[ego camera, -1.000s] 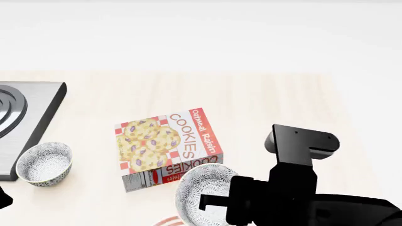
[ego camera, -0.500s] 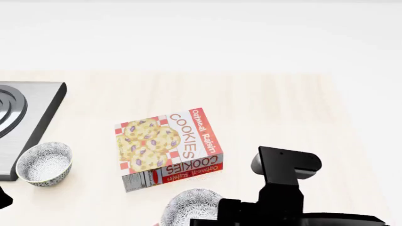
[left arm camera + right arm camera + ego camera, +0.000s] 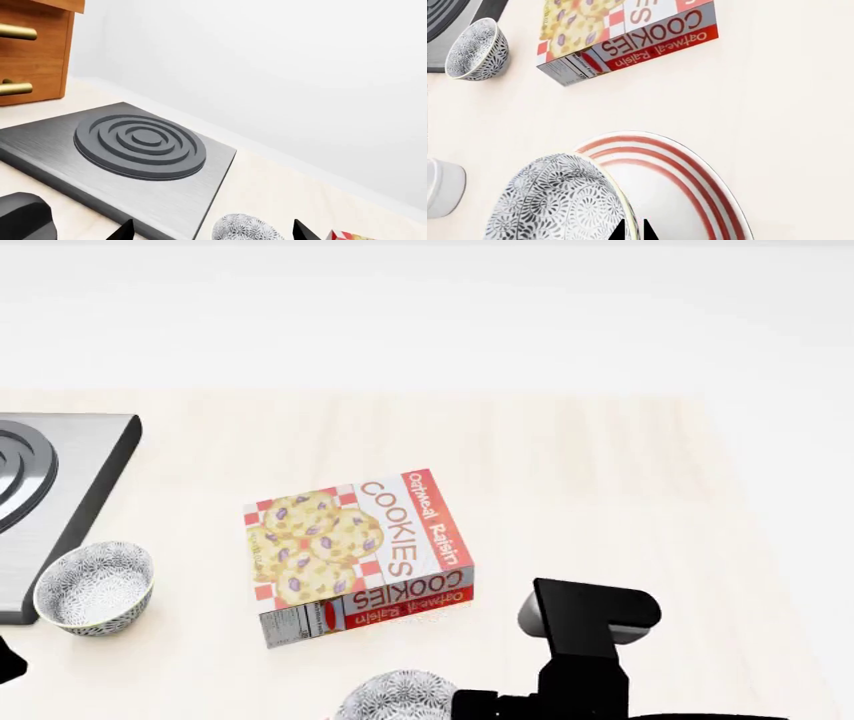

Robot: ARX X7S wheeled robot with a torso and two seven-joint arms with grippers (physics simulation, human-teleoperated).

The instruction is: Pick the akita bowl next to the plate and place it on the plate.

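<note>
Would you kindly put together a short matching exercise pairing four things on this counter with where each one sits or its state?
Things:
1. akita bowl
2. second bowl
3. cookie box
4. white cup

Places or states:
A. lying flat on the middle of the counter
B. standing beside the stove plate
C. held tilted by the right gripper over the plate
D. at the edge of the right wrist view, apart from the plate

Pairs: 1-C, 2-B, 3-A, 4-D

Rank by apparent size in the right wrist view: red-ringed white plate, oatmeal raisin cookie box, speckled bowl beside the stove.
1. red-ringed white plate, nearest the camera
2. oatmeal raisin cookie box, partly cropped
3. speckled bowl, farthest
</note>
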